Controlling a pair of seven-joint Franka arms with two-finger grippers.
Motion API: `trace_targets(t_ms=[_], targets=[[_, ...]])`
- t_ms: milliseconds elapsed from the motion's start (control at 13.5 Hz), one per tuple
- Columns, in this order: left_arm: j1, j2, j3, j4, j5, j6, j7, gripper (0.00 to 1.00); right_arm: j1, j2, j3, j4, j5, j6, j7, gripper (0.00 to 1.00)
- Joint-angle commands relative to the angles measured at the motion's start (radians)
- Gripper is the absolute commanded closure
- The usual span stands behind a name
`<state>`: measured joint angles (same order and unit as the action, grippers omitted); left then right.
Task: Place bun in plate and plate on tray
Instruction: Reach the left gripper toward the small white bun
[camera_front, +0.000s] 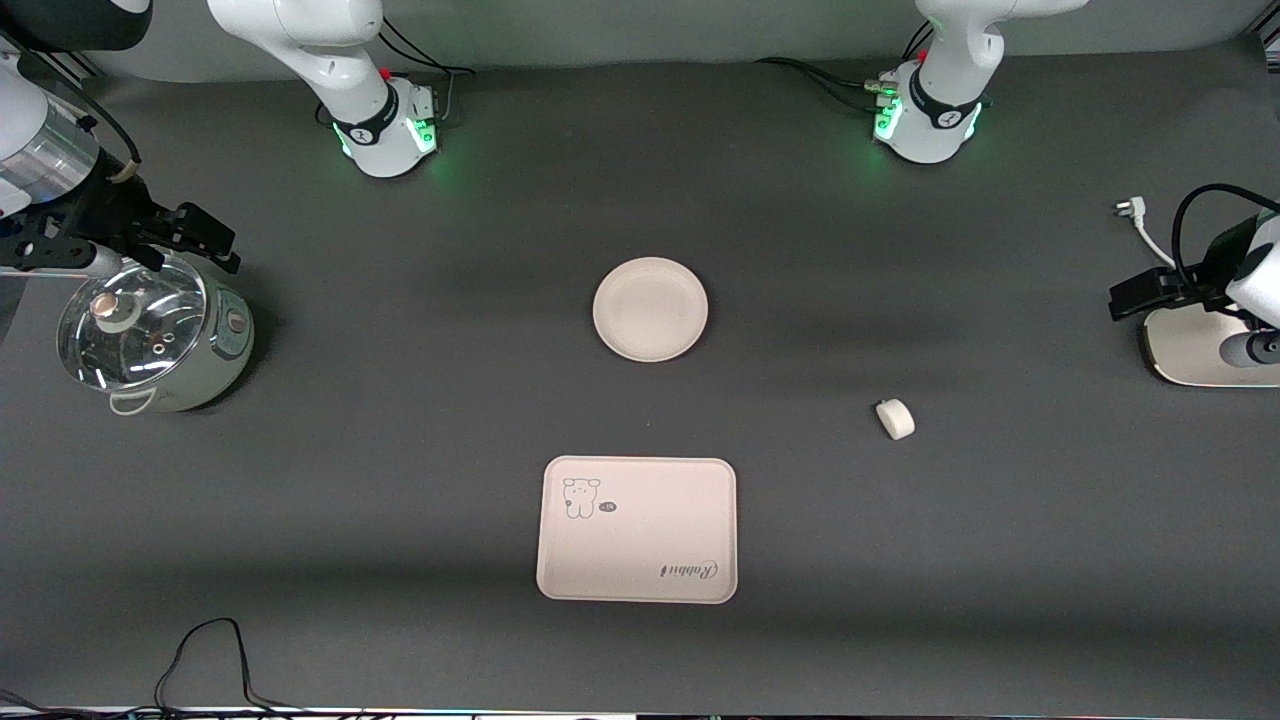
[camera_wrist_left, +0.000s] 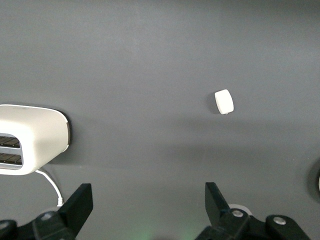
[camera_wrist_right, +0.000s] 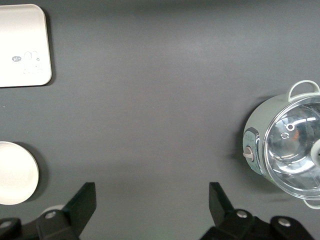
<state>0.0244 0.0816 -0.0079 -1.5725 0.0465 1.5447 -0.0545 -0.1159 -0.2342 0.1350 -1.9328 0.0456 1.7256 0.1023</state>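
Note:
The round cream plate (camera_front: 650, 308) lies empty at the table's middle. The small white bun (camera_front: 895, 418) lies on the table, nearer the front camera than the plate and toward the left arm's end. The cream-pink tray (camera_front: 638, 528) with the animal drawing and "Rabbit" lettering lies nearer the front camera than the plate. My left gripper (camera_front: 1140, 295) is open and empty over the toaster's edge; its wrist view (camera_wrist_left: 149, 200) shows the bun (camera_wrist_left: 224, 101). My right gripper (camera_front: 205, 232) is open and empty over the pot; its wrist view (camera_wrist_right: 152, 200) shows the plate (camera_wrist_right: 15, 172) and tray (camera_wrist_right: 22, 45).
A pale green pot with a glass lid (camera_front: 150, 335) stands at the right arm's end. A white toaster (camera_front: 1200, 350) with a cord and plug (camera_front: 1130, 210) stands at the left arm's end. A black cable (camera_front: 210, 660) loops near the table's front edge.

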Motion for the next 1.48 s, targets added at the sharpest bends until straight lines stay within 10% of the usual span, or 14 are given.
trace_targets(t_ms=[0, 665, 1108, 1404], targets=[[0.005, -0.005, 0.0, 0.02, -0.013, -0.043, 0.031, 0.0, -0.013, -0.01, 0.006, -0.012, 0.025, 0.025, -0.018, 0.0], [-0.018, -0.002, -0.018, 0.034, -0.02, -0.09, 0.006, 0.0, -0.013, 0.016, 0.015, -0.012, 0.025, 0.051, -0.01, 0.0], [-0.032, 0.033, -0.219, 0.037, -0.033, -0.012, -0.298, 0.0, -0.013, 0.03, 0.025, -0.006, 0.025, 0.063, -0.01, 0.0], [-0.024, 0.035, -0.216, -0.027, -0.074, 0.049, -0.294, 0.0, -0.013, 0.036, 0.025, -0.006, 0.025, 0.065, -0.01, 0.0]])
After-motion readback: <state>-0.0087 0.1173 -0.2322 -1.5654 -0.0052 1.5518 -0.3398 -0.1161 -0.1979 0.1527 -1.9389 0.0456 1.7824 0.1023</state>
